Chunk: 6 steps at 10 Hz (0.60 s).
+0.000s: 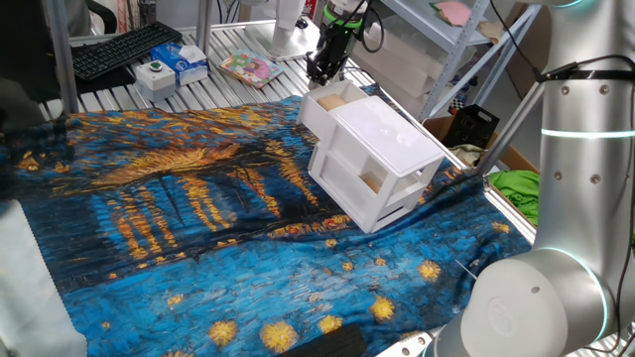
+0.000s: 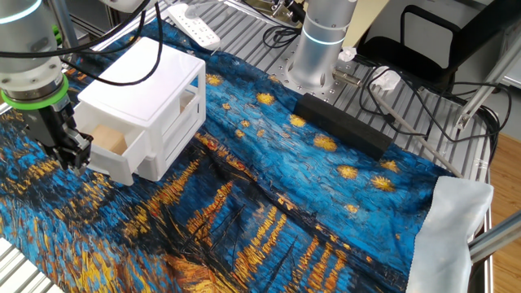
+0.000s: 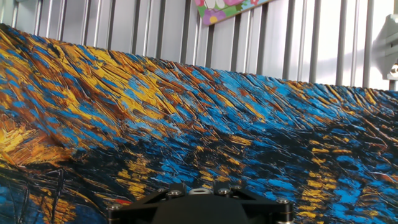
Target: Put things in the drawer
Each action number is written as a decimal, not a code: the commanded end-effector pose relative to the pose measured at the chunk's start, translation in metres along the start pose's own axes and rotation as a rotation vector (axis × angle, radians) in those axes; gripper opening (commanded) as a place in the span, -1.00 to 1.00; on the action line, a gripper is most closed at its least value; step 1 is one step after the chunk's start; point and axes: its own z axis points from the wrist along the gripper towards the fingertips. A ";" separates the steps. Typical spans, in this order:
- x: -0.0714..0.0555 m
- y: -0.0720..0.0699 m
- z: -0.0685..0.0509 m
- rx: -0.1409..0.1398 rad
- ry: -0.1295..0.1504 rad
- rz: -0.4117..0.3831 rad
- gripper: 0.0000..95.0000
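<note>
The white two-drawer cabinet (image 1: 382, 149) (image 2: 151, 81) stands tilted on the blue and gold cloth. Its upper drawer (image 1: 310, 111) (image 2: 122, 167) is pulled out, and a tan block (image 1: 330, 100) (image 2: 108, 140) lies inside it. My gripper (image 1: 325, 67) (image 2: 75, 153) hangs fingers down just outside the drawer's front, close to its rim and holding nothing. Its dark fingers look close together, but how far apart they stand is unclear. The hand view shows only the hand's black body (image 3: 196, 208) over the cloth, with no fingertips in sight.
A white box with a green button (image 1: 156, 71), a blue box (image 1: 182, 58), a keyboard (image 1: 124, 50) and a flowered pack (image 1: 248, 67) lie behind the cloth. A long black block (image 2: 342, 124) lies near the arm's base (image 2: 321, 41), and a power strip (image 2: 194, 24) is at the back.
</note>
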 end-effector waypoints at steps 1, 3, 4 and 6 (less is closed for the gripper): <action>-0.001 0.000 -0.001 -0.002 -0.003 0.000 -1.00; 0.002 -0.002 0.000 -0.004 -0.004 -0.001 -1.00; 0.004 -0.002 0.000 -0.005 -0.008 -0.001 -1.00; 0.007 -0.003 -0.001 -0.006 -0.007 -0.001 -1.00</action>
